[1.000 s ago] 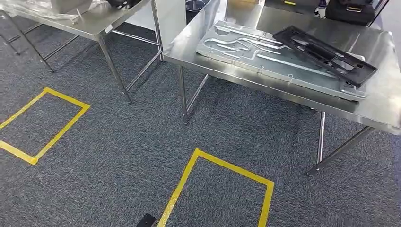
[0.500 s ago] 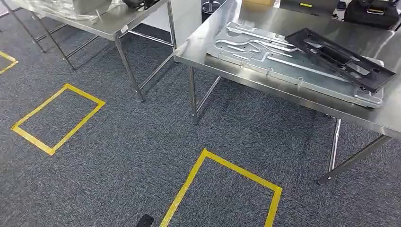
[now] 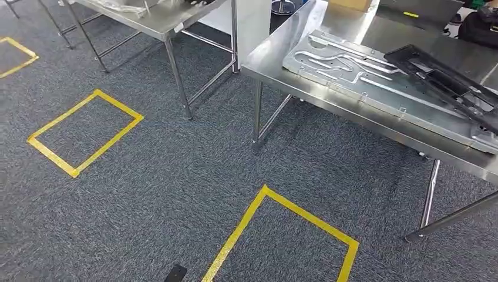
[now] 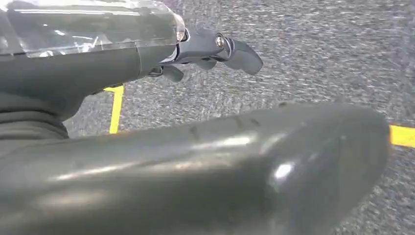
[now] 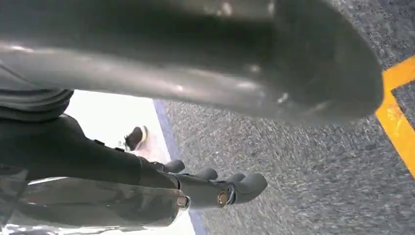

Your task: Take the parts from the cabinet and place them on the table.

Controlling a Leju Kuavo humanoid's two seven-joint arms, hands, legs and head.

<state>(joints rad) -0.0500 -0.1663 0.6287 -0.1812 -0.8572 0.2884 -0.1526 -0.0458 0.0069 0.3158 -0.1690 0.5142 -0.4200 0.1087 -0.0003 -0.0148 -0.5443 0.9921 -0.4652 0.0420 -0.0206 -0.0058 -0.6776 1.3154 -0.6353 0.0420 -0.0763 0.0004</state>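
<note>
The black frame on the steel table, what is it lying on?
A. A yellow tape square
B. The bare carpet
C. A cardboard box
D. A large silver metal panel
D: in the head view the black frame lies across the far end of the large silver metal panel, which lies flat on the steel table.

You see two steel tables (image 3: 329, 94) (image 3: 158, 20), one grey plate (image 3: 376, 79), one black frame (image 3: 446, 79), and three yellow floor squares (image 3: 85, 132) (image 3: 282, 235) (image 3: 14, 56).
</note>
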